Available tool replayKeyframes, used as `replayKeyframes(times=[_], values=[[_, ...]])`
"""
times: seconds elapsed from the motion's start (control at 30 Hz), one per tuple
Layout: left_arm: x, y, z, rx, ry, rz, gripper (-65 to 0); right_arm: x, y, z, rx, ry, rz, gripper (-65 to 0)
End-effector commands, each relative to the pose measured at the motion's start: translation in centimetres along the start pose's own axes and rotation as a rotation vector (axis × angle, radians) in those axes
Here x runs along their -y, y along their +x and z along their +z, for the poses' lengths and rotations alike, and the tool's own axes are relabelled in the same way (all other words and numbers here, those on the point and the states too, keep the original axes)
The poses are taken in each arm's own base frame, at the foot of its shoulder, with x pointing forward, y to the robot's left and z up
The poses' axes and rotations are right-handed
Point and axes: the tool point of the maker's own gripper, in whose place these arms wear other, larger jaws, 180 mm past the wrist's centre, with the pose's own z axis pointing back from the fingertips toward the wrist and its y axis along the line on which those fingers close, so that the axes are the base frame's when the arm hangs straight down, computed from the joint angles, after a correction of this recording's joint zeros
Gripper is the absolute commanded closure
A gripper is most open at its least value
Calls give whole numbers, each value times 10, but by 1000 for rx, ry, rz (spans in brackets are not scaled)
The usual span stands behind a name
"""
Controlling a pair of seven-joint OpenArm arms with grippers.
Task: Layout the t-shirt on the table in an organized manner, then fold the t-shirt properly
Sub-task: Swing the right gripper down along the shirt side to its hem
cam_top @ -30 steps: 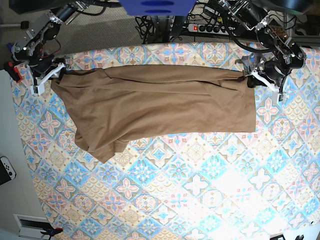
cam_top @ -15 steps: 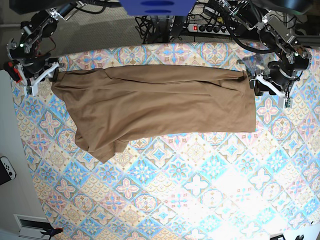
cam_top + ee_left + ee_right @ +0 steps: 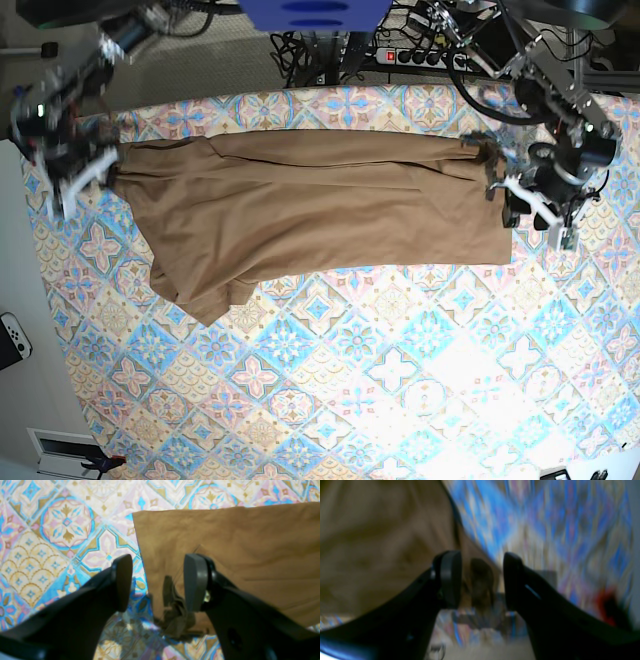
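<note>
The tan t-shirt (image 3: 320, 210) lies spread lengthwise across the far half of the patterned table (image 3: 400, 380), with its left end rumpled and a sleeve (image 3: 200, 295) folded toward the front. My left gripper (image 3: 528, 205) hovers at one end of the shirt. In the left wrist view the left gripper (image 3: 158, 582) is open above the t-shirt's (image 3: 237, 545) edge and a small bunched corner (image 3: 175, 615), holding nothing. My right gripper (image 3: 75, 185) sits just off the shirt's other end. The blurred right wrist view shows the right gripper (image 3: 481, 580) open, with the t-shirt (image 3: 375, 542) to its left.
A power strip (image 3: 410, 55) and cables run behind the table's far edge. A white game controller (image 3: 12, 340) lies off the table's left side. A blurred red object (image 3: 605, 605) shows near the table edge in the right wrist view.
Both grippers have drawn away from the shirt's far corners and moved toward the table's front. The shirt has stayed in place.
</note>
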Motion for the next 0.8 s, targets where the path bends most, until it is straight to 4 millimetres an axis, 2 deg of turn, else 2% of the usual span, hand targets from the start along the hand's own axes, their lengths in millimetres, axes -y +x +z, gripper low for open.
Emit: replayKeyframes(times=[0.0, 0.07, 0.17, 0.3, 0.37, 0.43, 0.5, 0.77], values=[[1, 17, 3, 55, -5, -24, -319, 8, 19, 7, 48, -22, 25, -266], [7, 27, 0, 71, -21, -44, -319, 6, 35, 5, 73, -18, 39, -266], [11, 31, -2, 77, -31, -60, -319, -9, 65, 1, 106, 13, 136, -266], [11, 32, -2, 78, -33, -62, -319, -34, 99, -5, 140, 61, 268, -266], [11, 32, -2, 78, -33, -62, -319, -41, 116, -4, 165, 70, 309, -266], [11, 32, -2, 77, -34, -61, -319, -49, 141, 0, 212, 75, 343, -266], [11, 31, -2, 76, -34, -61, -319, -55, 158, -5, 219, 87, 368, -266], [10, 27, -2, 66, -30, -57, -319, -83, 150, -54, 148, 166, 430, -266]])
